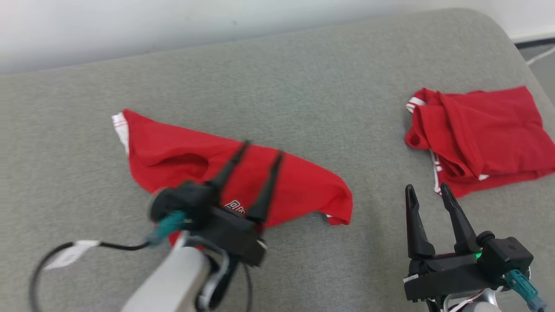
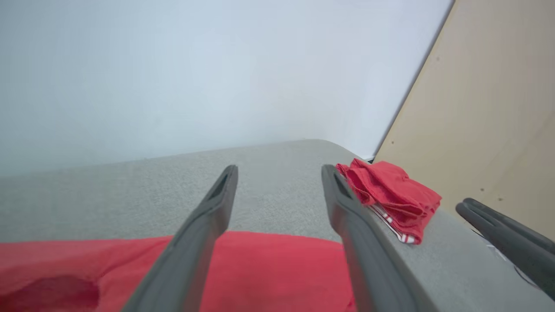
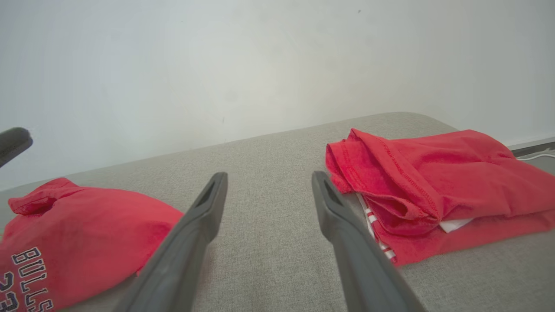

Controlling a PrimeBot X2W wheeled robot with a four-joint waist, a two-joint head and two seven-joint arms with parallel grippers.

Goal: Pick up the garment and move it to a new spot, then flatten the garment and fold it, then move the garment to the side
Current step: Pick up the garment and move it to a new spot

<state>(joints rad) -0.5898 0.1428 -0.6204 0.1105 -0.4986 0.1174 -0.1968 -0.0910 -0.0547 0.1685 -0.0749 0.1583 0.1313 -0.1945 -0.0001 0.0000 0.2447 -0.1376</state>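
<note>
Head view: the garment point(image 1: 173, 151), a red shirt with a white-trimmed sleeve, lies crumpled and partly spread on the grey fabric-covered counter point(image 1: 303, 78), left of its middle and nearer the front edge. The left tool point(image 1: 262, 148) hangs over the garment's near half with its two dark fingers spread and nothing between them. A black cable point(image 1: 108, 246) with a white tag trails from its wrist. A second red garment point(image 1: 485, 130), folded, sits by the right edge, near the rounded far right corner. The right tool point(image 1: 426, 188) is at the front right, just short of the folded pile and clear of it, fingers parted and empty.

Left wrist view: the left tool point(image 2: 279, 170) stands wide apart above the garment point(image 2: 269, 268), whose cloth runs under both fingers. They do not touch it. The second red garment point(image 2: 390, 190) lies at the counter's edge, in front of a tan panel point(image 2: 498, 108).

Right wrist view: the right tool point(image 3: 269, 177) is spread over bare grey fabric, between the garment point(image 3: 86, 225), which bears "BULLS" lettering point(image 3: 32, 260), and the second red garment point(image 3: 433, 173).
</note>
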